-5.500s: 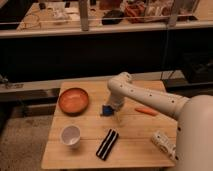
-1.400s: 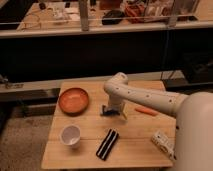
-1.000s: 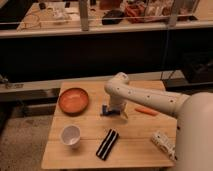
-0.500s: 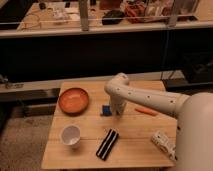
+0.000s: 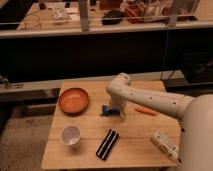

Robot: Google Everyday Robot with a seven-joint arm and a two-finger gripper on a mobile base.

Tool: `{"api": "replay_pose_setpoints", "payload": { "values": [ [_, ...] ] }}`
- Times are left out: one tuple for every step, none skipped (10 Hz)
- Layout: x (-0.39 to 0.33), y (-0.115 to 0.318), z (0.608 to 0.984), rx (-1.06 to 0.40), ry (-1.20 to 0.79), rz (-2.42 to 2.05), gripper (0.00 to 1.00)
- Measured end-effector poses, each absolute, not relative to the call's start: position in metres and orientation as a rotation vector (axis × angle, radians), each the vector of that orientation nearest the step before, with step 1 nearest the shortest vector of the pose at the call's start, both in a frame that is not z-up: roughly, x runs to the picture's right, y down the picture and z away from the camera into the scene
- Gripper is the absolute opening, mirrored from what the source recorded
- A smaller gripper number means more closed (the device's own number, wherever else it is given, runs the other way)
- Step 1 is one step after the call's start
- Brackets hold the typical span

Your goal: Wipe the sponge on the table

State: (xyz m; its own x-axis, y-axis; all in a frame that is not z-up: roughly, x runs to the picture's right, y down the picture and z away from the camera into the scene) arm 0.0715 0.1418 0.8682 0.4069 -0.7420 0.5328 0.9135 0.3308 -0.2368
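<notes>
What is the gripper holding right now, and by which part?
Cannot tell: the gripper is down at the sponge on the table, contact hidden.

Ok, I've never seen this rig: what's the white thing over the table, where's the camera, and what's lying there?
The white curved thing is the robot's single arm, coming in from the right. Its gripper is down at the small blue sponge on the wooden table. Whether it actually grips the sponge cannot be seen. There is only one camera, looking down on the table from above; where it is mounted is not known. Also on the table are an orange-brown bowl, a white cup, a black bar with two pale stripes, a thin orange object and a pale crumpled item. Behind stands a cluttered workbench.
</notes>
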Motion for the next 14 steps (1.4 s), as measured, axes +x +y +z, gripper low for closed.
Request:
{"api": "replay_pose_setpoints", "payload": {
  "values": [
    [0.07,0.137,0.871,-0.53,-0.35,-1.088,0.8],
    [0.071,0.133,0.874,-0.51,-0.335,-1.047,0.8],
    [0.073,0.127,0.878,-0.499,-0.285,-0.95,0.8],
    [0.068,0.125,0.884,-0.503,-0.233,-0.852,0.8],
    [0.063,0.123,0.889,-0.508,-0.198,-0.782,0.8],
    [0.057,0.123,0.896,-0.531,-0.163,-0.693,0.8],
    [0.056,0.124,0.9,-0.551,-0.153,-0.654,0.8],
    [0.052,0.124,0.905,-0.574,-0.148,-0.606,0.8],
    [0.048,0.125,0.909,-0.602,-0.17,-0.549,0.8],
    [0.049,0.126,0.913,-0.631,-0.193,-0.501,0.8],
    [0.048,0.127,0.916,-0.652,-0.215,-0.459,0.8],
    [0.046,0.129,0.916,-0.651,-0.239,-0.451,0.8],
    [0.048,0.133,0.915,-0.625,-0.282,-0.478,0.8],
    [0.049,0.136,0.913,-0.588,-0.325,-0.528,0.8]
  ]
}}
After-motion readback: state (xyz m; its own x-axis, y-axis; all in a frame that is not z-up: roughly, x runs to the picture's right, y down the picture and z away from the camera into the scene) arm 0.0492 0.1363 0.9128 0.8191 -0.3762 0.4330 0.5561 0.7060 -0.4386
